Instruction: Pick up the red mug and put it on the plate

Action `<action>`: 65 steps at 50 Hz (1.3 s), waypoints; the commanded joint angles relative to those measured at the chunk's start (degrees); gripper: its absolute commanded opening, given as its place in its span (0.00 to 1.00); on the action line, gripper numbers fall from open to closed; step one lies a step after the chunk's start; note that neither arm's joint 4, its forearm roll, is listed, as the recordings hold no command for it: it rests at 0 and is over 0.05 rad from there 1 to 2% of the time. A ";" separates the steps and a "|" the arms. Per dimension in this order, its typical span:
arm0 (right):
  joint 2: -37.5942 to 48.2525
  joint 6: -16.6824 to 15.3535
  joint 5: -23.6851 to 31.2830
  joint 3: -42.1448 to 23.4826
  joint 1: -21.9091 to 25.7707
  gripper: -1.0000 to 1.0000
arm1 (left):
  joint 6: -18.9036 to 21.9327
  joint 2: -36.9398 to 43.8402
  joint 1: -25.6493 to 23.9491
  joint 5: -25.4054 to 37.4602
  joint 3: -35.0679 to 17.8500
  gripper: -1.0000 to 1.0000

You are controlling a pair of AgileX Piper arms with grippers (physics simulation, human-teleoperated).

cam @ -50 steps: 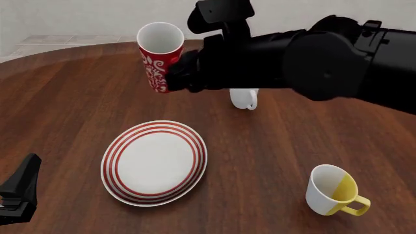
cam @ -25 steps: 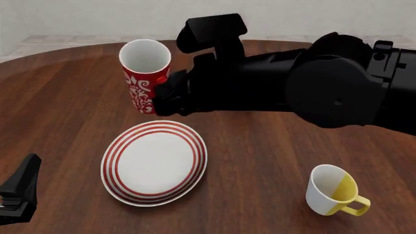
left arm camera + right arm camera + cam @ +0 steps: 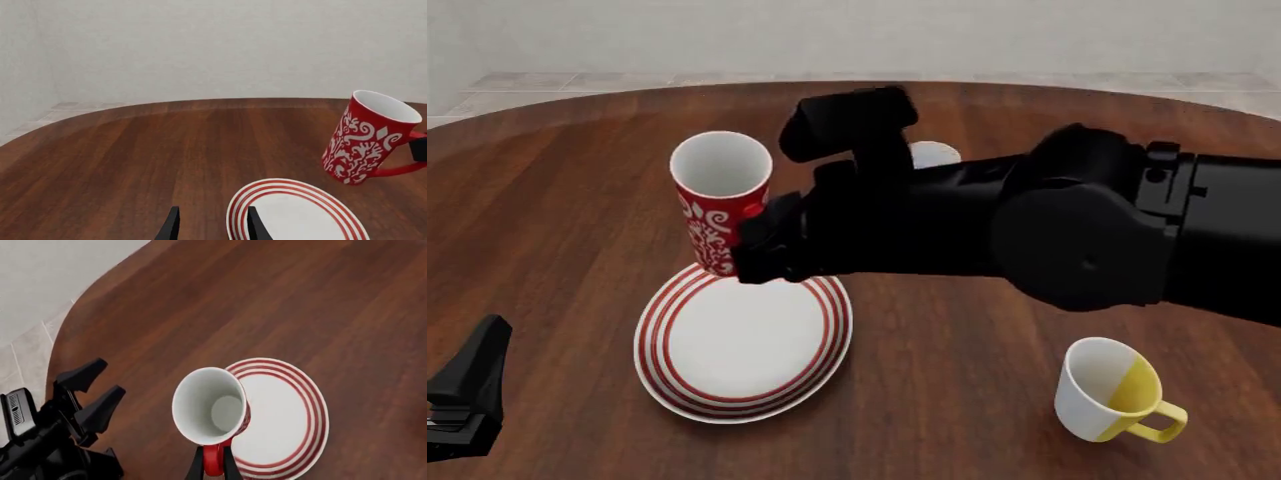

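Black and idle, the left gripper sits at the near edge of the desk, its two fingers parted with nothing between them, well apart from the work. The white-and-yellow mug stands on the desk below the right arm, untouched.

Just beyond, the plate lies flat, nothing on it yet. Directly above its far rim hangs the red mug, lifted clear of the desk and tilted a little, mouth up. The right gripper is clamped on the mug's red handle, as the right wrist view shows, with the mug's body hanging just ahead of the fingertips.

So the pick-up looks done and the carry nearly so. What remains, by my judgement, is to bring the mug nearer the plate's middle, lower it until its base rests there, and release the handle. Farther back, a white mug peeks over the arm.
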 commanded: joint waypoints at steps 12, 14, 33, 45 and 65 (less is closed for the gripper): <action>1.01 2.41 -1.48 2.39 0.42 0.00 | 0.00 0.00 0.00 0.00 0.00 1.00; 0.97 2.30 -1.40 2.41 0.38 0.00 | 0.01 0.00 0.00 0.00 0.00 1.00; 1.91 3.21 -2.15 3.10 -0.23 0.00 | 0.00 0.00 0.01 0.00 0.00 1.00; 3.01 3.92 -3.13 4.11 -0.24 0.00 | 0.00 0.01 0.00 0.00 0.00 1.00; 4.74 4.65 -3.89 4.92 -0.73 0.00 | 0.00 0.00 0.00 0.00 0.00 1.00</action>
